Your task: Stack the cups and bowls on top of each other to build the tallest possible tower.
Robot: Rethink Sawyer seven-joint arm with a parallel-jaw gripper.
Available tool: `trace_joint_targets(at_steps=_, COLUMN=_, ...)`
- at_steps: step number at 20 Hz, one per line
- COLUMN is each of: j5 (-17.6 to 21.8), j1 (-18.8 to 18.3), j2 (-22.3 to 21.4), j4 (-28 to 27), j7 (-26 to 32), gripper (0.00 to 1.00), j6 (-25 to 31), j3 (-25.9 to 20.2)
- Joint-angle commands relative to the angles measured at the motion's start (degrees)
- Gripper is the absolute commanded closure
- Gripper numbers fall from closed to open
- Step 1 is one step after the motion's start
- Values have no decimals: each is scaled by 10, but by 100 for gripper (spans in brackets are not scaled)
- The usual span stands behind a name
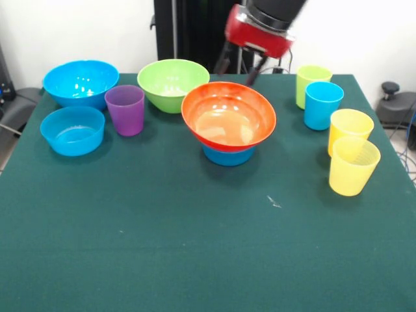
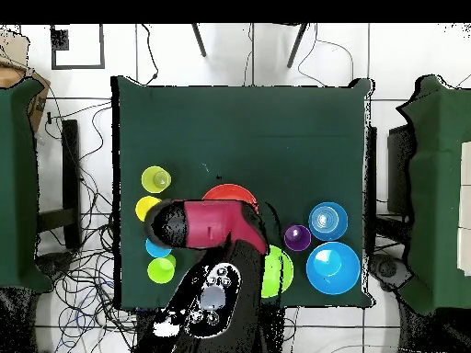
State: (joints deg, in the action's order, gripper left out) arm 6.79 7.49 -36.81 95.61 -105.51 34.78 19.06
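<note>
gripper hovers behind the orange bowl — purple cup upright, off toward picture-left; gripper's state unclear.

Orange bowl: wide, glossy, upright, seated on small blue bowl at centre of green surface; only blue bowl's lower part visible.
Purple cup: translucent, upright, standing on surface left of that stack, not on it.
Lime green bowl: far, between purple cup and orange bowl.
Large blue bowl: far left.
Other small blue bowl: just nearer, left of purple cup.
Right side: lime green cup farthest, blue cup in front, overlapping it, then two yellow cups, nearest one overlapping other. All upright, mouths up.
</note>
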Motion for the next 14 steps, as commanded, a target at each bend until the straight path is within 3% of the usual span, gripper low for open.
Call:
trace_joint_targets(at_steps=1, j5=85, j1=-48, j2=-94, j4=67, j7=206, gripper=0, j6=89, j3=-117)
trace_joint_targets(at_steps=5, j5=113, j1=-80, j2=-113, j4=86, j7=215, gripper=0, j6=83, j3=-141)
trace_joint_targets(at_steps=10, j5=149, j1=-135, j2=-99, j4=89, j7=222, gripper=0, j6=57, j3=-186)
trace_joint_targets(at_steps=14, j5=156, j1=-183, j2=-76, j4=86, j7=218, gripper=0, j6=32, j3=-235)
